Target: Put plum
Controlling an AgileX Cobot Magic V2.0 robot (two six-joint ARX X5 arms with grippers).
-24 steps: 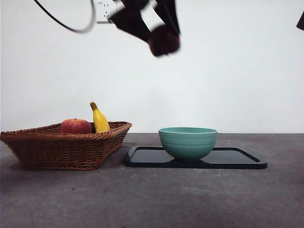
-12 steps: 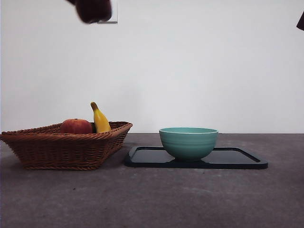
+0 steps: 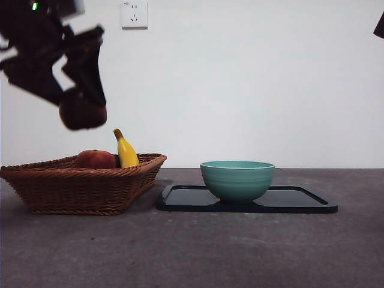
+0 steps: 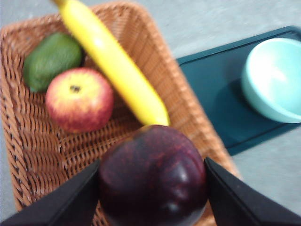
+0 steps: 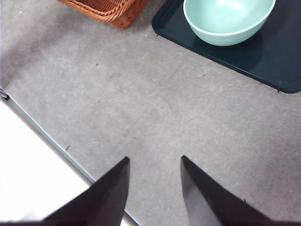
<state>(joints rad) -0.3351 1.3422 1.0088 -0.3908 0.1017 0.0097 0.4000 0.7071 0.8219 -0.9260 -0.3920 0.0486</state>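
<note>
At the far left of the front view the left gripper [image 3: 81, 111] hangs in the air above the wicker basket [image 3: 84, 189], its two black jaws pinching the plum [image 3: 83, 115], which is clear of the basket and everything in it. The left wrist view shows the plum [image 4: 153, 176] clamped between the jaws over the basket's weave [image 4: 28, 141], with a red-and-yellow apple [image 4: 80, 99], a banana [image 4: 115, 70] and a green avocado [image 4: 51, 59] lying inside. To the right, beside the basket, a dark tray [image 3: 300, 201] carries a teal bowl [image 3: 237, 179]. The right gripper [image 5: 153, 165] waits high over bare grey table [image 5: 141, 103], jaws spread and holding nothing.
</note>
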